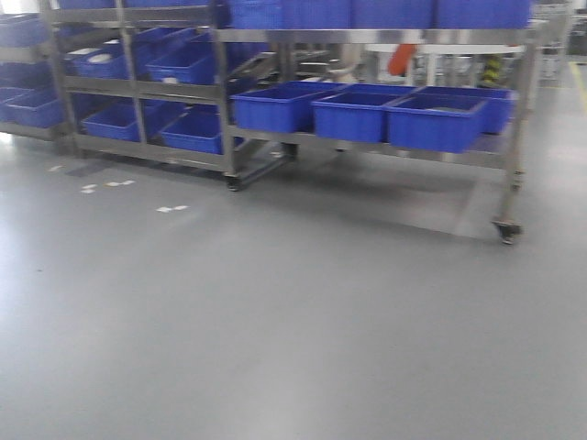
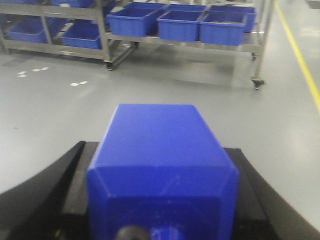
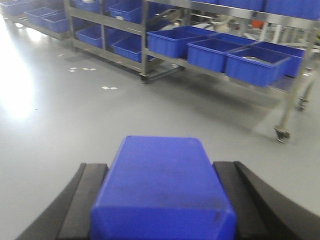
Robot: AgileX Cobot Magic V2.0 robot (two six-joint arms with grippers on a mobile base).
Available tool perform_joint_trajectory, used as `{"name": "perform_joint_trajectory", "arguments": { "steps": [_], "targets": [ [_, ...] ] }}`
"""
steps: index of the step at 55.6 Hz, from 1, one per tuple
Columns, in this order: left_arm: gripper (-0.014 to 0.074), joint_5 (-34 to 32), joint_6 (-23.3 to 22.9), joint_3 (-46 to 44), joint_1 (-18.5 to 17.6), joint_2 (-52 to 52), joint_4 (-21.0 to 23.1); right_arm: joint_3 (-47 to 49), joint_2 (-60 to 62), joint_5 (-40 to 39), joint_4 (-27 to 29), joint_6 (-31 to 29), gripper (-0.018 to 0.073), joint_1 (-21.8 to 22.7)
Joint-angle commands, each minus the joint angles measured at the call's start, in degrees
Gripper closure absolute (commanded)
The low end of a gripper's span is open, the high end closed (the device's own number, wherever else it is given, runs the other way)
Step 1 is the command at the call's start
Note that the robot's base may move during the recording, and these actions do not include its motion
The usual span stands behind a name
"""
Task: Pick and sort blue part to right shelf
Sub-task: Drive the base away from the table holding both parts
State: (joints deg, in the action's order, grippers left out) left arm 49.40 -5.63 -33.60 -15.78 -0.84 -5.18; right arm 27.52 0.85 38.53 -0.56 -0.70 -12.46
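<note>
In the left wrist view my left gripper point(image 2: 159, 147) is shut on the blue part point(image 2: 160, 150), a square matte blue block with sloped shoulders and a small round nub nearest the camera. In the right wrist view my right gripper point(image 3: 160, 164) is shut on a similar blue block point(image 3: 162, 185); its near end is out of view. The right shelf point(image 1: 525, 119), a steel rack of large blue bins point(image 1: 436, 124), stands across the grey floor ahead. It also shows in the left wrist view point(image 2: 200, 45) and the right wrist view point(image 3: 215, 73). Neither gripper shows in the front view.
A second steel rack with blue bins point(image 1: 138, 92) stands left of the right shelf, close against it. The right shelf rolls on casters point(image 1: 506, 231). White paper scraps point(image 1: 170, 209) lie on the floor. A yellow floor line point(image 2: 300, 55) runs along the right side.
</note>
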Motion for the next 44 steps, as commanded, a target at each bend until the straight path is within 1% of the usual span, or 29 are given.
{"name": "perform_joint_trajectory", "arguments": {
  "steps": [1, 44],
  "targets": [
    [0.0207, -4.92, -0.1, -1.38, -0.26, -1.1, -0.19, 1.55, -0.93, -5.4, -0.42, -0.44, 0.0332, -0.05],
    [0.0207, -4.92, -0.1, -1.38, -0.26, -1.1, -0.19, 1.55, -0.93, -5.4, -0.42, -0.44, 0.0332, -0.05]
  ]
}}
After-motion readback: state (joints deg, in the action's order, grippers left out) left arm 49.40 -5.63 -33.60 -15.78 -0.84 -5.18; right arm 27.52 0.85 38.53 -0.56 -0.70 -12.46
